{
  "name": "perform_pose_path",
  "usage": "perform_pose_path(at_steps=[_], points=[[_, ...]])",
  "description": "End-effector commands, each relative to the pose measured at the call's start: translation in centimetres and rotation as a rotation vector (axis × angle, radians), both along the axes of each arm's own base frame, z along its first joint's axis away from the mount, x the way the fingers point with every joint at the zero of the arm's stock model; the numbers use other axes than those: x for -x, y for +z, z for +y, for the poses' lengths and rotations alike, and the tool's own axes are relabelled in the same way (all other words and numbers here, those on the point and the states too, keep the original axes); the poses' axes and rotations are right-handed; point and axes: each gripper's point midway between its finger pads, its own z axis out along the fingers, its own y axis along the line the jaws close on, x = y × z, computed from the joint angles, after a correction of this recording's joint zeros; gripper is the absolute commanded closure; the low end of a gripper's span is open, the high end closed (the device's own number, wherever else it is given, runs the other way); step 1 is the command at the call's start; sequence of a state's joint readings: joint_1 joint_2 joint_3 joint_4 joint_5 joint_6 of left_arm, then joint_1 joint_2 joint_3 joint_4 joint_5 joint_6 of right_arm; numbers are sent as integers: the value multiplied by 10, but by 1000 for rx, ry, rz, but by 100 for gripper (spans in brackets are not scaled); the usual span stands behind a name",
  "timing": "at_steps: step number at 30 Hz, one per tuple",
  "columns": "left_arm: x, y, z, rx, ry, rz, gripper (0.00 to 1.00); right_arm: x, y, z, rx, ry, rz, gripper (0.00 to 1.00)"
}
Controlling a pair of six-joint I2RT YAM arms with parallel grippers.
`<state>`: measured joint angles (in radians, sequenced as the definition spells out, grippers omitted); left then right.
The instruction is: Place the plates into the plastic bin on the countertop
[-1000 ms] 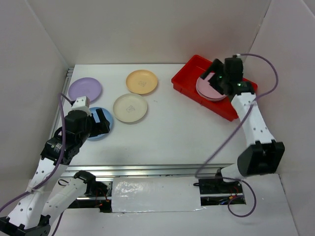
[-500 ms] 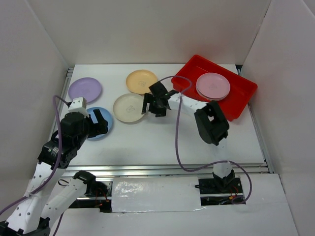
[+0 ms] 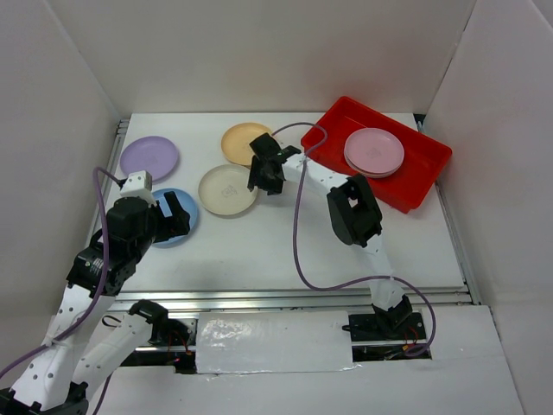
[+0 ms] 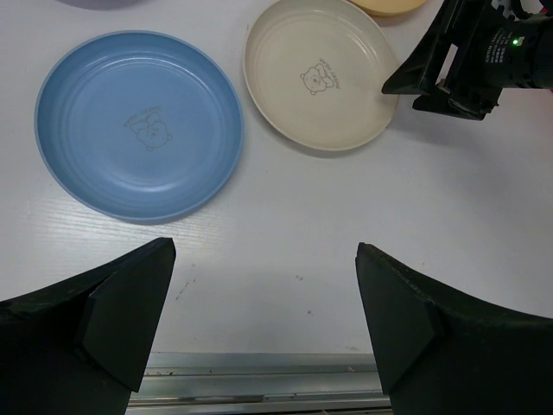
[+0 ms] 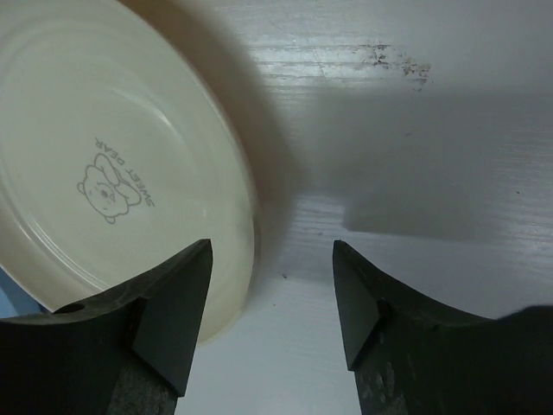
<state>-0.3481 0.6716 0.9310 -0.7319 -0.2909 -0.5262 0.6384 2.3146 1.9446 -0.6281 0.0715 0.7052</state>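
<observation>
Two pink plates lie stacked in the red plastic bin at the back right of the white countertop. A lilac plate, a blue plate, a cream plate and a yellow-orange plate lie on the left half. My right gripper is open and low at the cream plate's right rim, with one finger over the plate and the other over bare table. My left gripper hangs wide open high above the blue plate.
A metal rail runs along the near edge of the countertop. White walls close in the back and both sides. The right arm's purple cable loops across the middle of the table.
My right arm has swung from over the bin across to the cream plate, and its jaws have narrowed. The left arm has barely shifted.
</observation>
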Motion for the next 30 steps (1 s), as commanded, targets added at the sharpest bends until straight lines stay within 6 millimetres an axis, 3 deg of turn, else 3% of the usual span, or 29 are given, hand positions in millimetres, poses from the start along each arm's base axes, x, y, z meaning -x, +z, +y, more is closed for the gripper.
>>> perform_pose_path(at_steps=[1,7,11,16,17,19,20,22,25,26,28,29,30], points=[[-5,9,-2,7,-10,-37,1,1,3,1,30,-4,-5,36],[-4,10,-1,10,-4,-43,1,9,7,12,-6,39,-7,62],[-4,10,-1,11,-4,-43,1,22,9,14,-27,66,-3,66],[-4,9,-1,8,-4,-40,1,18,11,9,-39,56,-4,66],[-4,9,-1,7,-4,-41,1,20,5,8,-32,60,14,70],[-4,10,-1,11,-2,-45,1,20,5,10,-36,64,19,93],[-3,10,0,11,-1,-45,1,21,8,8,-29,58,19,100],[-3,10,-1,11,-3,-46,1,29,6,2,-19,53,23,100],[-4,9,-1,9,-6,-40,1,41,30,-9,-40,45,-19,100],[-5,9,-1,9,-4,-39,1,43,56,-11,-71,41,-67,100],[-4,8,-2,9,-8,-37,1,53,63,-25,-65,34,-78,100],[-4,10,-2,11,-8,-44,1,50,90,-35,-90,22,-125,100],[-4,10,-1,10,-3,-43,1,52,93,-45,-97,13,-121,100]])
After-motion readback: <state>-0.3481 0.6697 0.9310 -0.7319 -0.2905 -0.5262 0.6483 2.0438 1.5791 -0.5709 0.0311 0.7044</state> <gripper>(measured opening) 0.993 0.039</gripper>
